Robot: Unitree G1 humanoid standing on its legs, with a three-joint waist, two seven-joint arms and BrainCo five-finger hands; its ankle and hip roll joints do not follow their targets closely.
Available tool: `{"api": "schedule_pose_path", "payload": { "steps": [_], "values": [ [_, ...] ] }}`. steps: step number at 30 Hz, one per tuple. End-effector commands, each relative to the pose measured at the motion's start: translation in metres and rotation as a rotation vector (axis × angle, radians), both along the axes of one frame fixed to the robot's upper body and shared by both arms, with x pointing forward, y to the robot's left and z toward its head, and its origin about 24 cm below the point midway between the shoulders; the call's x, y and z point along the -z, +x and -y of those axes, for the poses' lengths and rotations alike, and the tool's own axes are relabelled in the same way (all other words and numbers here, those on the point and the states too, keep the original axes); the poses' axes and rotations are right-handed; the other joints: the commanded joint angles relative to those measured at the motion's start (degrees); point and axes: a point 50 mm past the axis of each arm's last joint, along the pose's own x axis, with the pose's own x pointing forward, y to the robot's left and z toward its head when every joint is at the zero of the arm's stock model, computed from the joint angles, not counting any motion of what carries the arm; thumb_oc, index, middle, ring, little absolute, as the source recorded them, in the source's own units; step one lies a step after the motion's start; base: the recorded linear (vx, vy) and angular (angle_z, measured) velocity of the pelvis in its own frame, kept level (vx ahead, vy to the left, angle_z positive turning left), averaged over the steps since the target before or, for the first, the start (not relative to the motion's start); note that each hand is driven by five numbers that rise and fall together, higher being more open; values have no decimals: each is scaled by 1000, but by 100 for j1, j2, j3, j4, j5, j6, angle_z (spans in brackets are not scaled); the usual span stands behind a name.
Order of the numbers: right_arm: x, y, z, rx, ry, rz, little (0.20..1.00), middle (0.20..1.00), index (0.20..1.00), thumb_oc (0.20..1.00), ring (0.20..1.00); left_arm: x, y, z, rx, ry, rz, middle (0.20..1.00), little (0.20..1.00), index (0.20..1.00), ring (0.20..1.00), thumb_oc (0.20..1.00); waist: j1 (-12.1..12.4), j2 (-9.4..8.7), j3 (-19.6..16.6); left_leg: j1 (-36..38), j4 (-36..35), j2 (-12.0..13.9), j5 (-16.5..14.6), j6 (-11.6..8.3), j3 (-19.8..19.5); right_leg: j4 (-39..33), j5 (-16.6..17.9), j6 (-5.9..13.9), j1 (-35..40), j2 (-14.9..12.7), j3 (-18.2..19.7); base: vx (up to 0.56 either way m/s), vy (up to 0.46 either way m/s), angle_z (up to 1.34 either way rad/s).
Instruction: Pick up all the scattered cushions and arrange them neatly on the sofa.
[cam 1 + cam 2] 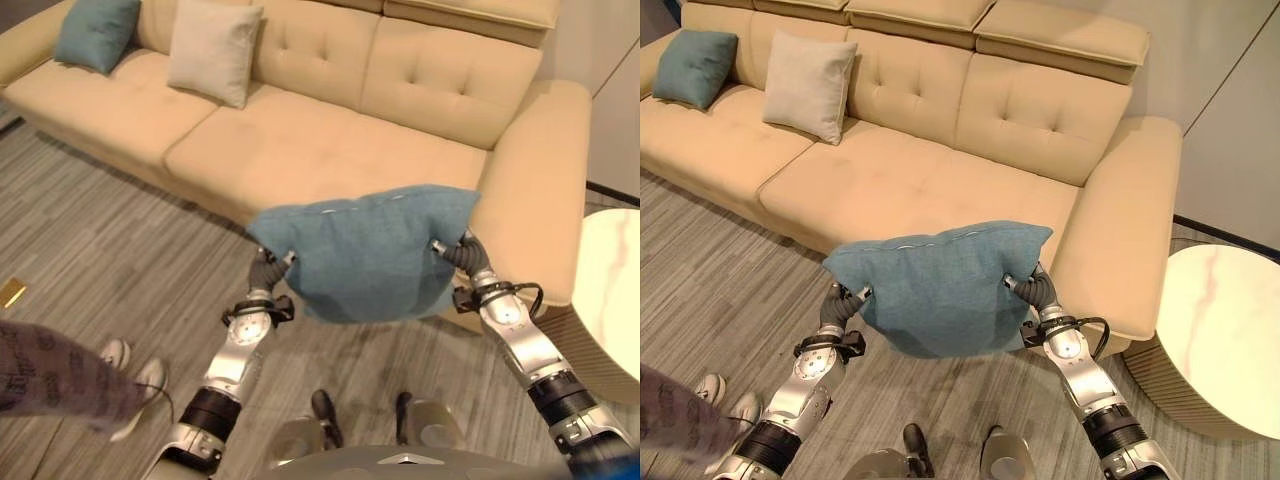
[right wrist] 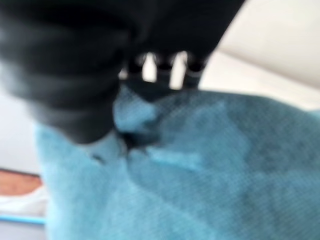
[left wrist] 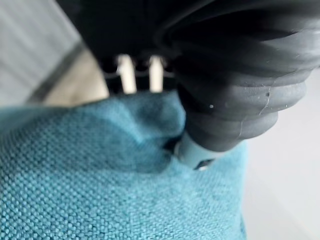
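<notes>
One plump teal woven cushion (image 1: 940,285), pinched edges

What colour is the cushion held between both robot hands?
Teal blue cushion, shown best in the right eye view.

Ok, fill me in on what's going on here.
The robot is holding a teal cushion in the air in front of the beige sofa, with its left hand and right hand each gripping one side. A smaller teal cushion and a cream cushion already lean against the sofa's backrest at its left end. A round white table stands to the right, and a person's legs show at the left.
</notes>
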Motion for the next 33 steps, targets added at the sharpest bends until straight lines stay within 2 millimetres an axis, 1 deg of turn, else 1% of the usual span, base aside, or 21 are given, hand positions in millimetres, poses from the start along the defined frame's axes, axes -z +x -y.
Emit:
{"api": "schedule_pose_path", "payload": {
  "steps": [1,3,5,6,7,9,11,13,15,16,17,18,19,21,23,25,28,30,31,32,33],
  "values": [
    [-61,13,-63,-256,140,271,200,200,200,200,200,-46,11,29,144,-49,254,200,200,200,200,200,-81,-80,-313,-334,128,-3,187,-443,-283,-1125,743,113,121,677,97,198,61,-28],
    [-63,13,-63,-260,146,275,200,200,200,200,200,-46,11,28,142,-50,251,200,200,200,200,200,-141,-78,-284,-267,68,-54,158,-442,-355,-1298,784,87,24,767,138,144,25,-15],
    [-63,13,-64,-268,152,275,200,200,200,200,200,-44,12,30,147,-46,244,200,200,200,200,200,-261,-143,-272,-101,-49,-219,55,-450,-504,-2082,1033,112,-215,863,305,277,-10,42],
    [-61,12,-64,-269,152,268,200,200,200,200,200,-43,13,33,162,-37,241,200,200,200,200,200,-369,-157,-269,72,-139,-322,-14,-455,-675,-2546,1288,197,-263,930,399,386,-41,67],
    [-60,11,-63,-271,148,265,200,200,200,200,200,-43,14,34,164,-31,243,200,200,200,200,200,-368,-174,-274,131,-187,-374,-46,-458,-711,-2687,1396,244,-375,909,333,344,-60,59],
    [-59,11,-64,-274,144,261,200,200,200,200,200,-43,14,35,170,-25,245,200,200,200,200,200,-401,-157,-275,148,-174,-398,-85,-456,-786,-2681,1446,270,-423,874,297,185,-58,68],
    [-56,9,-60,-268,123,254,200,200,200,200,200,-37,13,40,187,-19,221,200,200,200,200,200,-448,-149,-348,210,-18,-593,-299,-406,-897,-2786,1566,249,-204,840,483,266,-87,69],
    [-57,10,-57,-266,107,259,200,200,200,200,200,-36,13,46,201,-41,215,200,200,200,200,200,-490,-27,-385,148,293,-610,-453,-484,-865,-2813,1555,220,-84,753,261,208,-59,45],
    [-58,9,-52,-256,100,261,200,200,200,200,200,-36,12,49,208,-58,214,200,200,200,200,200,-557,4,-415,75,620,-550,-496,-580,-723,-2839,1531,193,22,658,84,141,-65,35],
    [-57,9,-47,-242,95,260,200,200,200,200,200,-35,13,51,220,-60,209,200,200,200,200,200,-640,23,-413,-10,1010,-431,-453,-710,-569,-2856,1494,140,145,592,-29,178,-120,54],
    [-55,7,-40,-220,90,253,200,200,200,200,200,-37,15,54,236,-65,208,200,200,200,200,200,-706,8,-394,-106,1451,-178,-315,-893,-322,-2861,1380,49,356,525,-175,237,-155,81],
    [-53,7,-36,-206,81,246,200,200,200,200,200,-37,17,55,239,-61,205,200,200,200,200,200,-732,0,-366,-148,1574,-22,-241,-936,-213,-2833,1287,-13,452,532,-213,162,-116,73],
    [-53,7,-36,-205,80,247,200,200,200,200,200,-37,17,55,239,-61,206,200,200,200,200,200,-731,2,-357,-150,1593,-13,-249,-940,-215,-2830,1283,-18,458,537,-216,91,-57,55],
    [-50,5,-31,-186,78,237,200,200,200,200,200,-35,17,59,256,-61,190,200,200,200,200,200,-784,12,-386,-210,1231,120,-278,-869,-41,-2866,1180,-10,574,540,-245,106,-43,10],
    [-46,2,-28,-170,67,227,200,200,200,200,200,-33,18,62,272,-37,180,200,200,200,200,200,-806,45,-433,-400,792,83,-128,-793,-232,-2902,1159,-6,611,587,-191,173,-28,8],
    [-46,1,-30,-167,61,233,200,200,200,200,200,-34,17,64,278,-29,187,200,200,200,200,200,-767,80,-442,-653,352,32,263,-805,-605,-2923,1082,-47,683,694,2,218,8,13],
    [-43,1,-31,-165,76,223,200,200,200,200,200,-34,16,60,270,-34,192,200,200,200,200,200,-611,1,-416,-994,230,-26,533,-873,-1124,-2936,999,-122,815,795,350,186,12,-12],
    [-42,1,-32,-163,81,221,200,200,200,200,200,-33,14,57,261,-32,190,200,200,200,200,200,-568,-9,-399,-971,126,-19,543,-861,-1213,-2796,966,-116,779,836,442,128,12,-52],
    [-42,2,-35,-168,85,219,200,200,200,200,200,-33,14,55,251,-30,190,200,200,200,200,200,-487,-10,-368,-999,87,-11,624,-875,-1373,-2612,824,-162,747,968,546,221,51,-76],
    [-39,1,-34,-168,83,209,200,200,200,200,200,-31,12,50,241,-27,181,200,200,200,200,200,-461,-41,-400,-875,-39,-54,569,-782,-1425,-2550,688,-215,805,1079,722,305,95,-70],
    [-38,0,-33,-163,86,206,200,200,200,200,200,-30,11,50,243,-27,180,200,200,200,200,200,-452,-58,-407,-786,-110,-73,574,-737,-1344,-2493,655,-198,843,1067,751,234,86,-74]
  ]
}}
